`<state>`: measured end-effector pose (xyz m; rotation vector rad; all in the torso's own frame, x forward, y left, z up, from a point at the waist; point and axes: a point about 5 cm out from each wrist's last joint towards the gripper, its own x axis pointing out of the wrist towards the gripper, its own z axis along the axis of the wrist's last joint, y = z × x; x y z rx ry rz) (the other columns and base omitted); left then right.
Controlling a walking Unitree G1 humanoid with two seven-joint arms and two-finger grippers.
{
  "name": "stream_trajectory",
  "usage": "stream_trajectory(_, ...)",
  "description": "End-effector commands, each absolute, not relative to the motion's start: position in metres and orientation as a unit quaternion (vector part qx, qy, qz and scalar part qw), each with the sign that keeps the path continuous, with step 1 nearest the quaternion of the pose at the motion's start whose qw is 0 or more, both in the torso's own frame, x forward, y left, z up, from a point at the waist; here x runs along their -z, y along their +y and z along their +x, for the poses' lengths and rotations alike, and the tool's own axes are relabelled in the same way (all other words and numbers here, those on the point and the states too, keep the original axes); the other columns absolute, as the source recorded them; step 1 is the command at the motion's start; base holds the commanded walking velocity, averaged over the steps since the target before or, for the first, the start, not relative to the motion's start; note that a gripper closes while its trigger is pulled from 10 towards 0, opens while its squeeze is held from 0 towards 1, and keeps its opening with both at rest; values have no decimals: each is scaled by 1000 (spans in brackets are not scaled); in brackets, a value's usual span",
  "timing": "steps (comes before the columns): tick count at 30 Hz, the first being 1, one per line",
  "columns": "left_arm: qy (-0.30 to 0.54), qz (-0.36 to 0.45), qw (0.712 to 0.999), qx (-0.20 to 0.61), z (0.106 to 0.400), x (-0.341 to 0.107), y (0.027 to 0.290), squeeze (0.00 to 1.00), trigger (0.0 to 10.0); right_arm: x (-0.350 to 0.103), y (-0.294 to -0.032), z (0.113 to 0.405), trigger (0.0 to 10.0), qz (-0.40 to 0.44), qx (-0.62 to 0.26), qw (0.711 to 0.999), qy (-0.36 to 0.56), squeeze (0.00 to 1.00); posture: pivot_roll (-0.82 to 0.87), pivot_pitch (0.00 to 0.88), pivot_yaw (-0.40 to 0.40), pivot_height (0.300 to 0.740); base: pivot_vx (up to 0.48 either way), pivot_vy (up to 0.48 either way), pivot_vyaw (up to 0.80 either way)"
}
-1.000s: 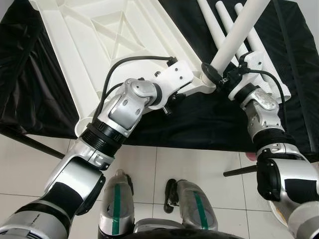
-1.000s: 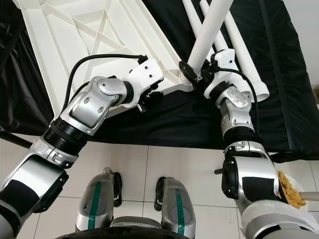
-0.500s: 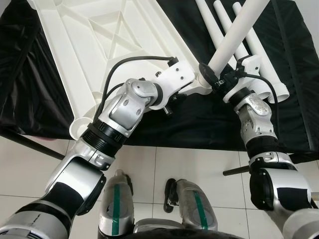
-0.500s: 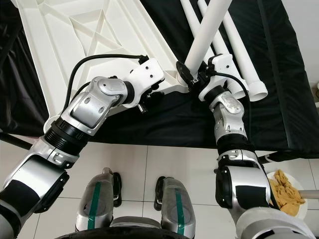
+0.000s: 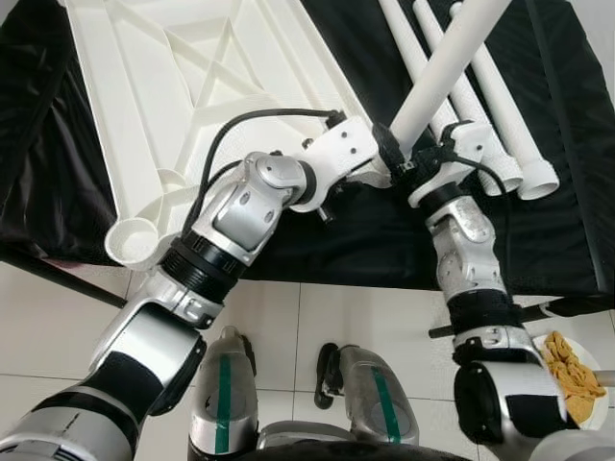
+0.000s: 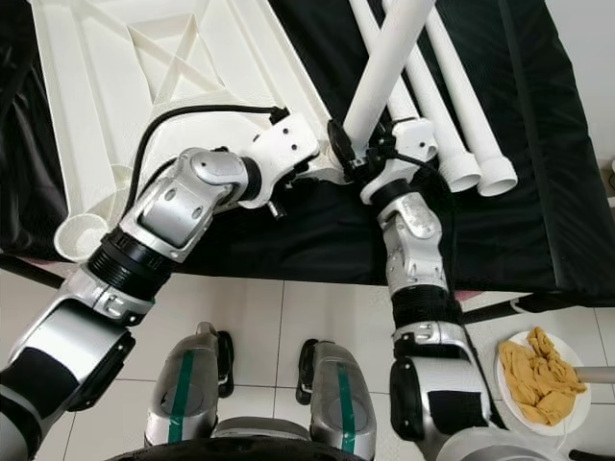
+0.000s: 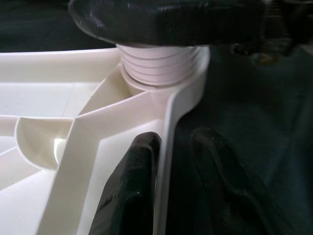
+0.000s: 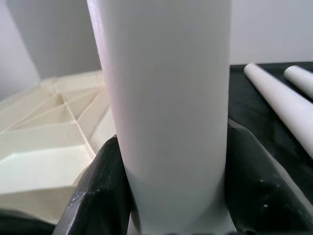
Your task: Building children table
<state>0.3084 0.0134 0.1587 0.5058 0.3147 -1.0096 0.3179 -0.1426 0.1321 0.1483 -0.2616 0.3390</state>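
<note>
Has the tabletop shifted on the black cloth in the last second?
Yes. The tabletop has turned: its near-left corner socket now shows further left against the black cloth.

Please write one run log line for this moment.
step: fit leg | right gripper: shut on table leg, threaded end in corner socket | left gripper: clamps tabletop rim

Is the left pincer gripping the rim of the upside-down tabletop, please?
Yes, in the left wrist view the left pincer has one black finger on each side of the white tabletop rim.
</note>
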Motion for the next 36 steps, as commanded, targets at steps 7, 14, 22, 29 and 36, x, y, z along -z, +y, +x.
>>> stream_trajectory(7,150,243,828,482,307,-156,11,0,10000,-145,-141,316,10000,124,-45,979,-155,0,40,0,-60,740,0,0,0)
stream_trajectory(14,150,244,828,482,307,-156,11,0,10000,-140,-139,314,10000,116,19,984,-131,0,44,0,-62,740,0,0,0)
stream_trajectory(22,150,244,828,483,306,-155,10,0,10000,-141,-141,312,10000,104,43,986,-123,0,41,0,-62,740,0,0,0)
stream_trajectory(29,152,246,824,487,305,-154,10,0,10000,-139,-148,313,10000,89,85,986,-112,0,36,5,-61,740,0,0,0)
stream_trajectory(36,183,252,812,493,301,-141,12,0,10000,-141,-148,314,10000,89,81,987,-110,0,30,17,-52,740,0,0,0)
